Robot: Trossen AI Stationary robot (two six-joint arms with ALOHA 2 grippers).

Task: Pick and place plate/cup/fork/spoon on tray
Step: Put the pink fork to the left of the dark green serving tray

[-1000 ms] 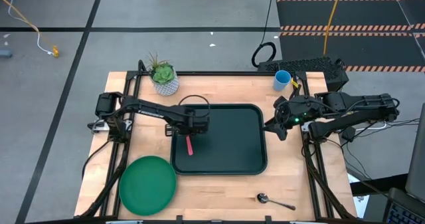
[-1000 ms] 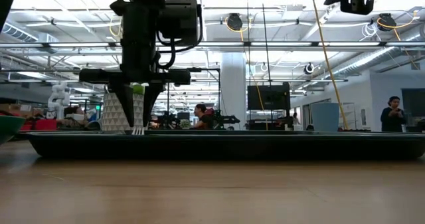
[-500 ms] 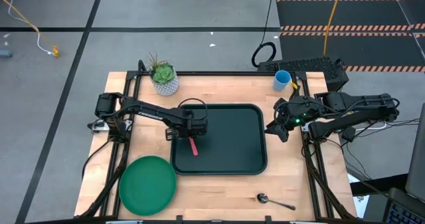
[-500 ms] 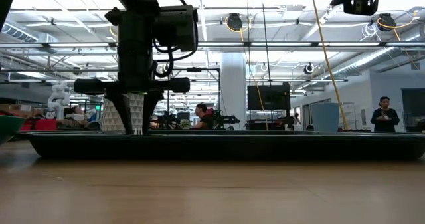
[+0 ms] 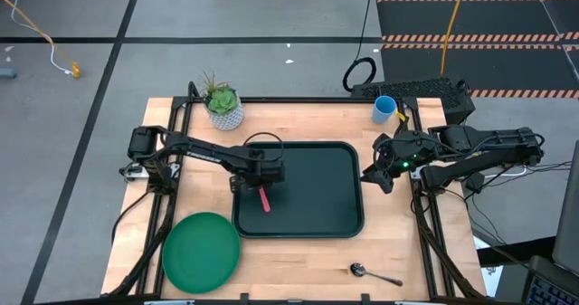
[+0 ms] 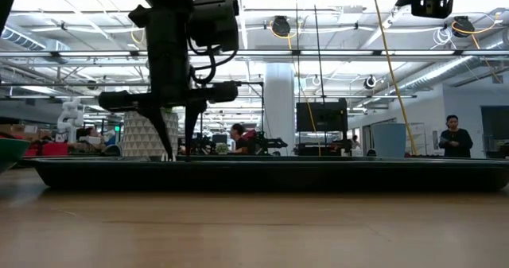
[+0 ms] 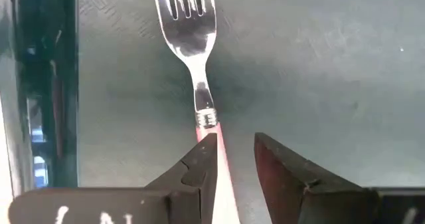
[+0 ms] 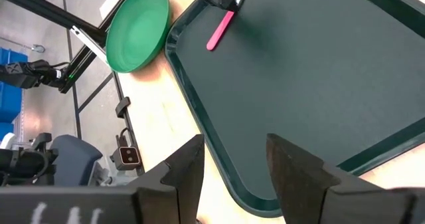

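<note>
step: we're at the fork drop-off; fork lies flat on the tray, near its left edge, tines toward the far side, pink handle toward the near side.
left gripper: left gripper sits low over the fork's neck, on the tray's left part. In the left wrist view the fingers stand apart with the pink handle running between them; a gap shows on the right side, the left pad looks right at the handle (contact there we cannot tell). We read it as released, jaws only slightly open.
right gripper: right gripper waits off the tray's right edge, above table height, jaws partly open, holding nothing.
done: fork on tray, as far as we judge.
left to do: plate on the table at the near-left corner, just off the tray; cup at the far right of the table, well apart from the tray; spoon on the table in front of the tray's near-right corner.
next move: lift the left gripper straight up so the fingers clear the handle without dragging it (a touch wider first would help), then go to the plate, which is nearest that arm.
right arm option: cup and spoon are both on its side.
risk: plate is flat and wide, so we expect a rim grasp.
</note>
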